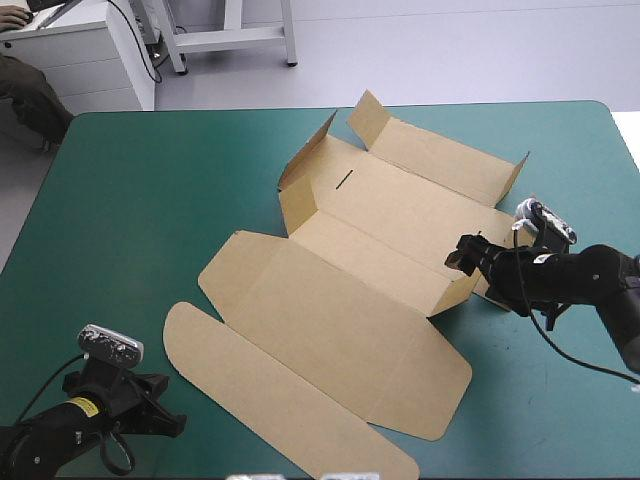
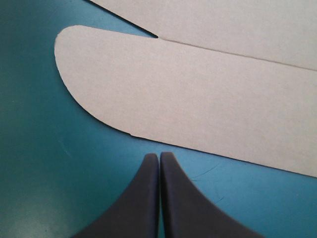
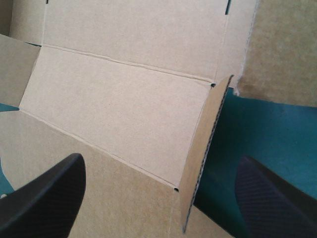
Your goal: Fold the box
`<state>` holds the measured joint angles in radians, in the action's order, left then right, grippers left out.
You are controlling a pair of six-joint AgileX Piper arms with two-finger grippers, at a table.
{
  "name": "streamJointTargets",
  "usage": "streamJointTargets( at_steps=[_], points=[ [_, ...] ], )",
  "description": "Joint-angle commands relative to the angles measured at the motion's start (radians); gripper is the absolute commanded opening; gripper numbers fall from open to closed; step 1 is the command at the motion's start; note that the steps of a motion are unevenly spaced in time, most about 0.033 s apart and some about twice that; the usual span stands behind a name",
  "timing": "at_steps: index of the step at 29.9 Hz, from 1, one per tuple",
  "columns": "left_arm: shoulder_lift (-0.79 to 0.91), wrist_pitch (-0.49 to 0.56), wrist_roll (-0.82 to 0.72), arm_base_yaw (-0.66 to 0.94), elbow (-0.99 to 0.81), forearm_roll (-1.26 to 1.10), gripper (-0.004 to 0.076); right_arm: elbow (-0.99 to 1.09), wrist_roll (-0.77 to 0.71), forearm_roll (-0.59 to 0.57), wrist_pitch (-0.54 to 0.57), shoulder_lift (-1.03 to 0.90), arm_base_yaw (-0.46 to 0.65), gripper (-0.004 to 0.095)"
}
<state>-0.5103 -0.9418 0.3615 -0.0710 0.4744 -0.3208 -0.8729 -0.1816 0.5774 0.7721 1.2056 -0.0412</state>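
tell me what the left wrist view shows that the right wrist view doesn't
Only the left wrist view: the left gripper, shut to a pointed arch over bare teal-green cover, with the rounded flap of the box lying flat just ahead of it. Only the right wrist view: the right gripper, open, with an upright wall seen edge-on between its fingers and the creased floor panel beyond. Both: brown box board on the teal-green cover.
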Motion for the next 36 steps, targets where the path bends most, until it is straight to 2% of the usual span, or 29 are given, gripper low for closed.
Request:
streamJointTargets(
  at_steps=[1,10,15,18,24,26,31,36],
  points=[
    [-0.011,0.044,-0.002,-0.001,0.029,-0.026,-0.0008,-0.039,-0.018,0.072,-0.027,0.041,0.005,0.076],
    [-0.011,0.044,-0.002,-0.001,0.029,-0.026,-0.0008,-0.039,-0.033,0.123,-0.041,0.132,0.007,0.0759],
    [-0.011,0.044,-0.002,-0.001,0.029,-0.026,-0.0008,-0.039,-0.059,0.125,-0.048,0.176,0.007,0.0702],
    [-0.011,0.044,-0.002,-0.001,0.029,-0.026,-0.0008,-0.039,-0.061,0.131,-0.044,0.19,0.007,0.058],
    [-0.011,0.044,-0.002,-0.001,0.029,-0.026,-0.0008,-0.039,-0.059,0.131,-0.048,0.194,0.007,0.0091],
    [-0.011,0.044,-0.002,-0.001,0.029,-0.026,-0.0008,-0.039,-0.055,0.131,-0.052,0.194,0.007,-0.0021],
    [-0.011,0.044,-0.002,-0.001,0.029,-0.026,-0.0008,-0.039,-0.049,0.127,-0.054,0.194,0.007,-0.0014],
    [-0.011,0.044,-0.002,-0.001,0.029,-0.026,-0.0008,-0.039,0.03,0.125,-0.06,0.194,0.007,-0.0014]
  ],
)
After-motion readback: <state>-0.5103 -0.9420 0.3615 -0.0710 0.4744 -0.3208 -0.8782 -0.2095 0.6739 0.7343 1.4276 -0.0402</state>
